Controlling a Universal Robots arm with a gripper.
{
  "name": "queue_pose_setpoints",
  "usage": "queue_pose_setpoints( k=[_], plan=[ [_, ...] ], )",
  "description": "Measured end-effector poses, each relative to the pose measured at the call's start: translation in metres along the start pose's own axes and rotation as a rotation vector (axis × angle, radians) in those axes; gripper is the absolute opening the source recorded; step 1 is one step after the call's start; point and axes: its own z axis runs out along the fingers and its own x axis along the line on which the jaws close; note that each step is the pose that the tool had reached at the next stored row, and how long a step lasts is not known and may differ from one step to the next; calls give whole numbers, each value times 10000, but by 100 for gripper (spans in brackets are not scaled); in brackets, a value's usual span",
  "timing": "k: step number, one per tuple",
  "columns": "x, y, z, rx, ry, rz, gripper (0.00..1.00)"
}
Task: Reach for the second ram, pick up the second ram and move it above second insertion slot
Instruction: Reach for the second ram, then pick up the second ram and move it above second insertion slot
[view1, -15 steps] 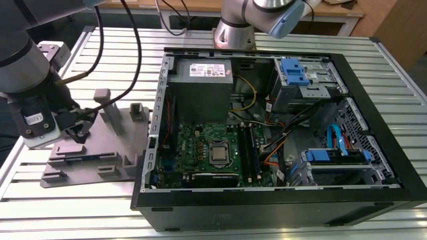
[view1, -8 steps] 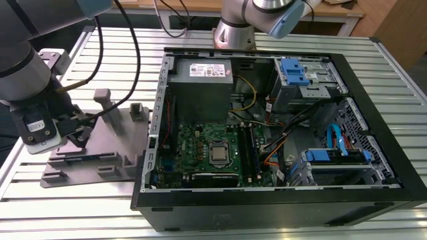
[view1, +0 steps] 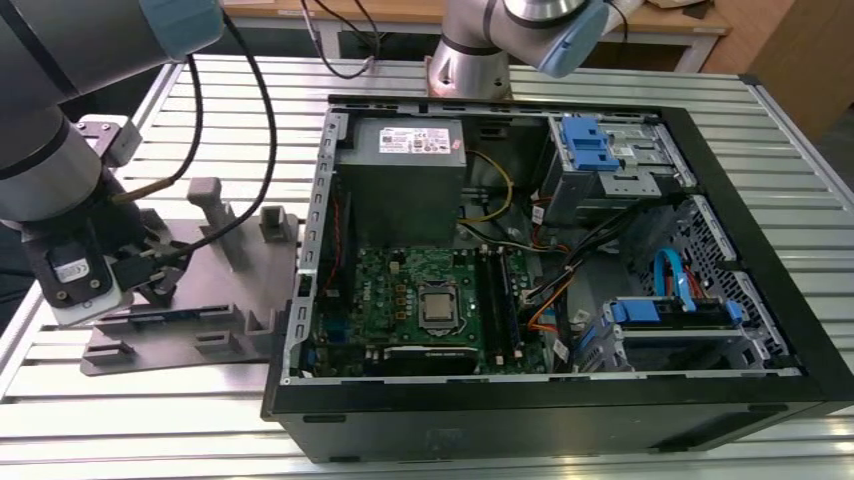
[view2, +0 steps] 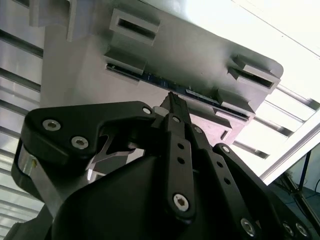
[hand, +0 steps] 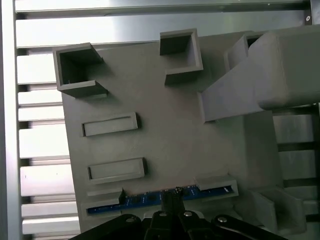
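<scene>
Out at the grey holder (view1: 234, 300) now, which sits on the slatted table (view1: 200, 440), on the exterior view's left of the open case (view1: 534, 425). The arm (view1: 54, 170) leans in low over it, and the gripper (view1: 144, 275) hangs over the holder's left part. There's the ram (view1: 150, 318), a thin dark strip lying along the groove behind the holder's empty front one, with small brackets near either end.

In the second wrist view the gripper (view2: 172, 100) has its black tip right at the ram (view2: 195, 95), about the middle of the blue-green strip's length. It is touching or all but touching the board's edge there. Same story in the first wrist view: the gripper (hand: 172, 194) crosses the ram (hand: 142, 200) near mid-length, and the stick is seated in the holder (hand: 165, 135), level along its groove.

Apart, or clamped on the stick? I cannot tell; the tip looks narrow and the black linkage hides the rest. The ram is in the holder, not lifted.

Over in the case, the motherboard (view1: 400, 275) lies flat. The CPU socket (view1: 438, 308) sits near its middle, and the long memory slots (view1: 497, 300) run just beside it on the exterior view's right. Ram and slots are well apart, with the case wall between them.
</scene>
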Motion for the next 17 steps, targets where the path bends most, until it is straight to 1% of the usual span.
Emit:
queue_pose_setpoints(
  k=[17],
  plan=[
    [1,0,5,0,3,-39,7]
  ],
)
